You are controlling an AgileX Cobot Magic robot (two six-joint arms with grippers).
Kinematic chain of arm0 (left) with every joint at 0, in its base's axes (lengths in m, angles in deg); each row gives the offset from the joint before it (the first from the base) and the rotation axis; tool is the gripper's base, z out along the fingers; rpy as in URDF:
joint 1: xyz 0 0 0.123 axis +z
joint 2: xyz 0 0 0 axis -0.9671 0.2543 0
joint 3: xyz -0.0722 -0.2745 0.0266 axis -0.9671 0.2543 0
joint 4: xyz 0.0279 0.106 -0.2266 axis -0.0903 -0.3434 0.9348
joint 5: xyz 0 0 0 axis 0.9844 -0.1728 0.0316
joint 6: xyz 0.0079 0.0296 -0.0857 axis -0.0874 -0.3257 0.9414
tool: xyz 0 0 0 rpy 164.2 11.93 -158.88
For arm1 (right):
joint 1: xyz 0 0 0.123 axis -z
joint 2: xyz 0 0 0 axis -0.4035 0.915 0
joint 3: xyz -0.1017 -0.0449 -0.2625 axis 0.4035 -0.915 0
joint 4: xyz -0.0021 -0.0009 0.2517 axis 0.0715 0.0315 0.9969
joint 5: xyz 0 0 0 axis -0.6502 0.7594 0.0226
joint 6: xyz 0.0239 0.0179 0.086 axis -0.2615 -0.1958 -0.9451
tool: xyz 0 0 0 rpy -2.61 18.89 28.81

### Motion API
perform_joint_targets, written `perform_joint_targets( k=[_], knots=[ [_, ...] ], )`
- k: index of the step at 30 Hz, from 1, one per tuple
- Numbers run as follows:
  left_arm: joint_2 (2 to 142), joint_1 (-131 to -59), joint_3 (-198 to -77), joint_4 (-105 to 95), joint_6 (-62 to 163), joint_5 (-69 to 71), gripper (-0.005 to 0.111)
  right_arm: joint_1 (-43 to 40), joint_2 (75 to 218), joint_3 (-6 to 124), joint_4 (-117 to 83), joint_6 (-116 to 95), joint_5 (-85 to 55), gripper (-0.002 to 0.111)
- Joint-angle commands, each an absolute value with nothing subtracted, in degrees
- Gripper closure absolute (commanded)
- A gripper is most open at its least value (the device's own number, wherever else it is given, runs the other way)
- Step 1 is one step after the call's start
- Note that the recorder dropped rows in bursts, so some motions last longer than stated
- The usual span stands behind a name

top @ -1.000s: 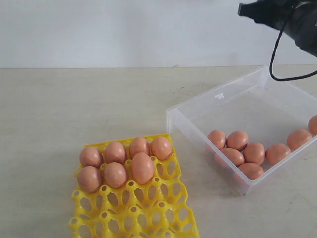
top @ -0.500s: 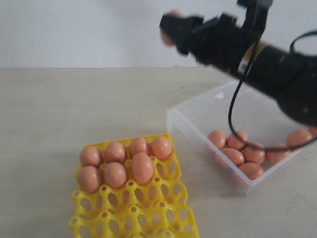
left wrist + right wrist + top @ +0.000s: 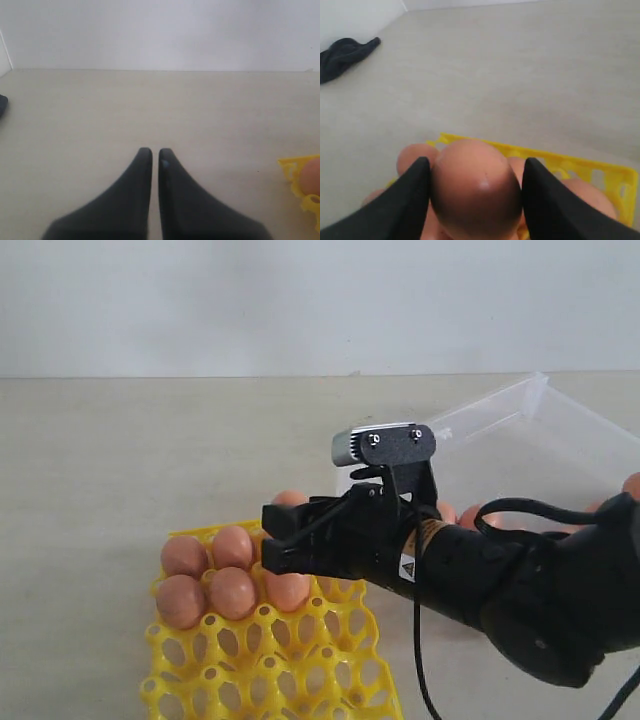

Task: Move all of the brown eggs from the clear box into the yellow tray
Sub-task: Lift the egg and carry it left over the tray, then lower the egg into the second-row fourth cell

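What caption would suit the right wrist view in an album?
Dark jaws clasp a brown egg over the yellow tray, beside eggs already placed.

The egg tray (image 3: 300, 680) lies on the counter (image 3: 120, 460) at the near left of the exterior view; eggs (image 3: 232, 590) sit in the cups of its two farthest rows; the box (image 3: 520, 400) stands to the tray's right and farther back, holding more eggs, mostly hidden behind the right arm; that arm reaches across from the right, the right gripper (image 3: 272, 538) above the tray's far right part, a held egg (image 3: 475, 190) between the jaws; a cloth (image 3: 345, 55) lies on the counter well apart from the tray.
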State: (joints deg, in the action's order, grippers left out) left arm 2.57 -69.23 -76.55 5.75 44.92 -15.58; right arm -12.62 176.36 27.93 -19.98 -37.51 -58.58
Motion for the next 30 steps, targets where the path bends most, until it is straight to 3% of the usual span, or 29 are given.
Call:
perform_joint_targets(
  k=[1, 30],
  knots=[
    [2.4, -69.1, -76.6, 6.0, 44.5, -15.2, 0.103, -12.8, 176.6, 25.7, -15.0, -37.6, -65.0, 0.109],
    [2.4, -69.1, -76.6, 6.0, 44.5, -15.2, 0.103, -12.8, 180.3, 19.7, -14.5, -36.9, -63.4, 0.109]
  ],
)
